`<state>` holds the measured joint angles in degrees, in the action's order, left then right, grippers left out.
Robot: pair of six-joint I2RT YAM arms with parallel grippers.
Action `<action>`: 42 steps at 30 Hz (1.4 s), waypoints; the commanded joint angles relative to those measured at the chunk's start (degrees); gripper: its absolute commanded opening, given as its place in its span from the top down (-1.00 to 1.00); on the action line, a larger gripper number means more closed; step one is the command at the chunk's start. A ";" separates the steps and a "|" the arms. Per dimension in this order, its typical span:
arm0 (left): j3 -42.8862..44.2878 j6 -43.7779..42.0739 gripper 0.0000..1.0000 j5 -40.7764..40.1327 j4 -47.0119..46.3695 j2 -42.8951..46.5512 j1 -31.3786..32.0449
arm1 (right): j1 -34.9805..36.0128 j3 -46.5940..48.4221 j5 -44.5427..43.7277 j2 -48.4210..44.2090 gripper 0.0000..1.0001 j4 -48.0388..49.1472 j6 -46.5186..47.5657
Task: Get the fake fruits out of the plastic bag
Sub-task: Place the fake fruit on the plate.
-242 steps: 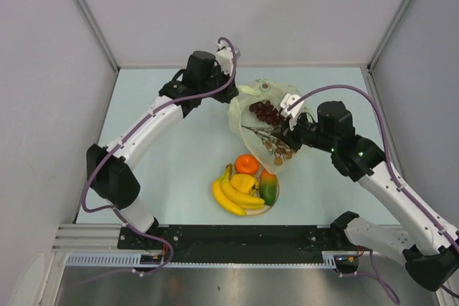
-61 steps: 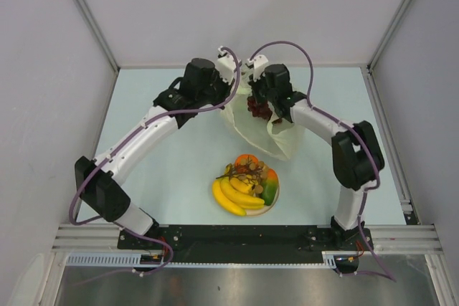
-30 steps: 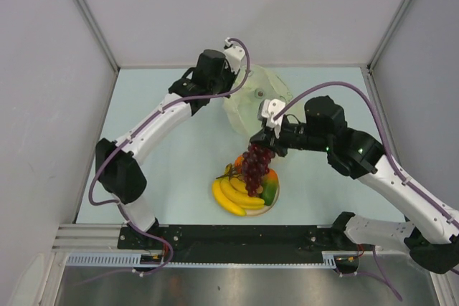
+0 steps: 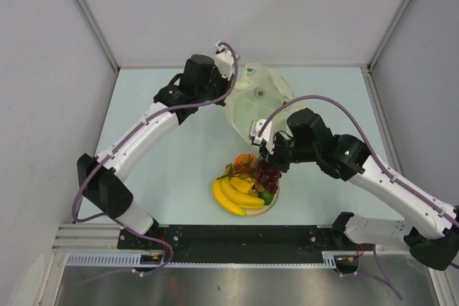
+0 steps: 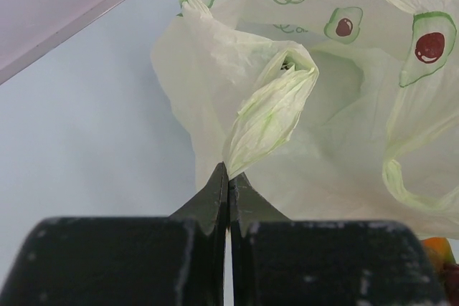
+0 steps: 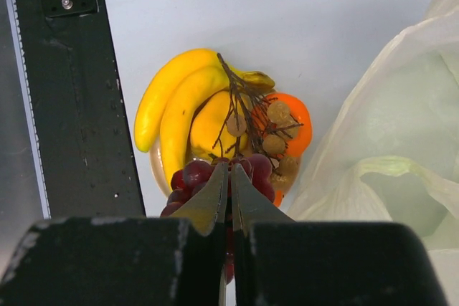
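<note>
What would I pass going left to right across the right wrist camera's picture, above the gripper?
Black rail → banana bunch → orange → plastic bag. The grape bunch overlaps the bananas, so it is left out.

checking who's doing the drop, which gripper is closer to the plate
Right. The right gripper hangs directly over the plate, shut on the grape bunch. The left gripper is off beyond the plate, pinching the plastic bag.
</note>
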<state>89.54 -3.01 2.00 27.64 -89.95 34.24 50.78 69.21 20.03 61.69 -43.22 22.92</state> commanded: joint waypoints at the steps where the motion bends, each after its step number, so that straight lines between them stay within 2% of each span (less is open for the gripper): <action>1: -0.68 0.81 0.99 1.25 -1.45 2.33 -0.05 | 0.19 0.31 -0.08 0.27 1.00 5.16 -0.86; 17: -1.56 2.04 0.99 4.77 -0.66 3.47 -0.05 | 3.09 0.40 3.70 8.71 1.00 9.82 -4.02; 23: 0.64 2.57 0.99 8.02 1.89 2.06 -0.31 | 7.13 0.75 2.03 12.48 1.00 11.66 -4.19; 34: -4.46 4.68 0.99 10.39 -1.18 7.24 -0.75 | 7.58 5.14 1.33 23.12 0.99 11.93 -3.05; 40: -7.71 5.29 0.99 10.39 -2.59 9.36 -1.10 | 6.35 7.69 1.94 27.08 0.92 12.02 -2.70; 42: -8.15 5.73 0.99 10.83 -2.68 9.36 -1.19 | 5.91 8.31 2.12 27.60 0.64 11.32 -2.44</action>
<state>82.56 0.95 11.22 27.35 -82.39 33.56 57.52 73.78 21.78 88.60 -33.43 19.59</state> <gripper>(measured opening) 0.006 0.097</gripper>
